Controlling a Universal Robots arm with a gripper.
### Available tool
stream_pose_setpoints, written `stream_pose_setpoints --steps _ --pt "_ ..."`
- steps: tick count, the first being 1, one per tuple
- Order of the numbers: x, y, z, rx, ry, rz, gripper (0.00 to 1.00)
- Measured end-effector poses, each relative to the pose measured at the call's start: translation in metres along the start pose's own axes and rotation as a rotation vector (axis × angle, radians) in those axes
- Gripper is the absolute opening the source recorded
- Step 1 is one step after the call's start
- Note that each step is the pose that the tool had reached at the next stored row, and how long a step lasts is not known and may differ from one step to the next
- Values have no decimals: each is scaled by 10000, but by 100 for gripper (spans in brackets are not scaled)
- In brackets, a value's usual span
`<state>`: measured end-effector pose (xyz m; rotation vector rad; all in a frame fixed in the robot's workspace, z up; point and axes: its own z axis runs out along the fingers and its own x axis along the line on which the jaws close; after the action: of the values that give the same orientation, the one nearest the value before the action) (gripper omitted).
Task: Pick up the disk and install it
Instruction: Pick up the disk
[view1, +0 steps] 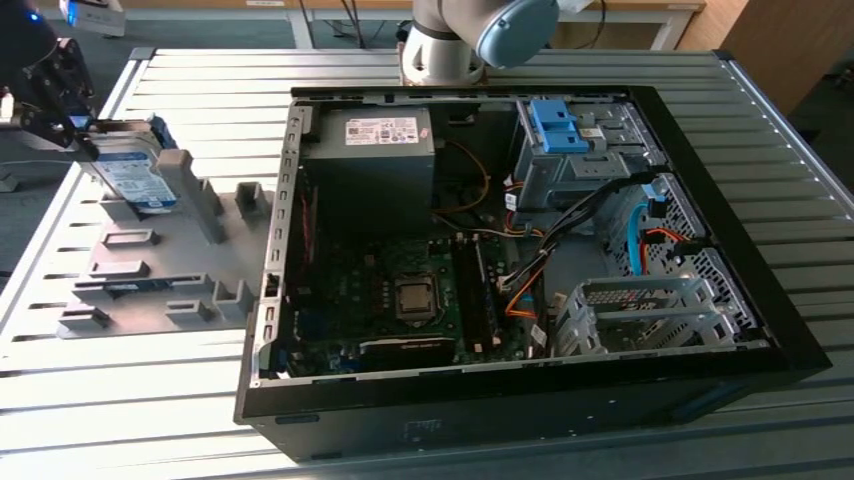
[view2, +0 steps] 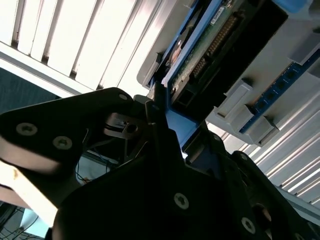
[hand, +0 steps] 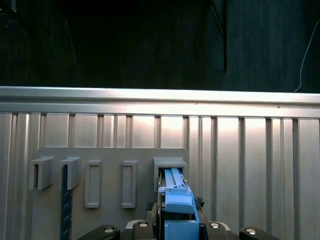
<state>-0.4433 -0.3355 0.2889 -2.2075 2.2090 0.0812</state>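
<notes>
I have the claw (view1: 78, 132) out at ten o'clock in the exterior view, well apart from the open computer case (view1: 534, 405) that takes up the middle of the slatted table (view1: 787, 170). Inside the case, a large grey box with a white sticker (view1: 368, 165) sits at eleven o'clock. A blue bracket (view1: 550, 125) stands on the drive bays at one o'clock, and a perforated metal cage (view1: 641, 310) lies at four o'clock. Orange and black cables (view1: 518, 300) run across the board between them. The case's near wall (view1: 274, 250) stands between all this and the grey slotted holder (view1: 147, 295) at nine o'clock. The disk (view1: 134, 178) stands on end in that holder with its long axis close to upright. Its top leans a little toward eleven o'clock, and its labelled face is turned toward seven o'clock. A tall grey post (view1: 200, 195) of the holder rises just beside it on the case side. The claw is closed on the disk's upper end. In the second wrist view the blue frame (view2: 181, 131) fills the gap between the dark fingers (view2: 159, 117). That view also gives me the disk's green circuit board and connector (view2: 212, 47), which the exterior view hides. In the first wrist view I see the frame edge-on, running from the claw into one of the holder's sockets (hand: 170, 165), with a thin blue strip (hand: 65, 205) standing in the same row.
</notes>
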Motion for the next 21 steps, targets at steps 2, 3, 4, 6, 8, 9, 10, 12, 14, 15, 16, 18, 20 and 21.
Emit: stream_pose_setpoints --steps 2,3,4,6,8,9,10,12,14,15,16,18,20,21 --pt "27 0 0 0 0 7 37" --pt "40 0 0 0 0 11 37" --pt "47 0 1 1 1 17 37" --pt "49 0 4 5 0 132 37" --pt "50 0 7 18 -5 430 37" --pt "50 1 8 24 -8 571 37" --pt "50 0 8 26 -10 585 37" --pt "54 0 10 28 -11 565 37" --pt "54 0 11 17 -6 303 37" --pt "54 0 11 12 -3 205 37" --pt "54 0 11 11 -3 199 37" --pt "54 0 11 11 -2 198 37" --pt "54 0 10 10 -3 198 37" --pt "54 0 11 11 -2 197 37"
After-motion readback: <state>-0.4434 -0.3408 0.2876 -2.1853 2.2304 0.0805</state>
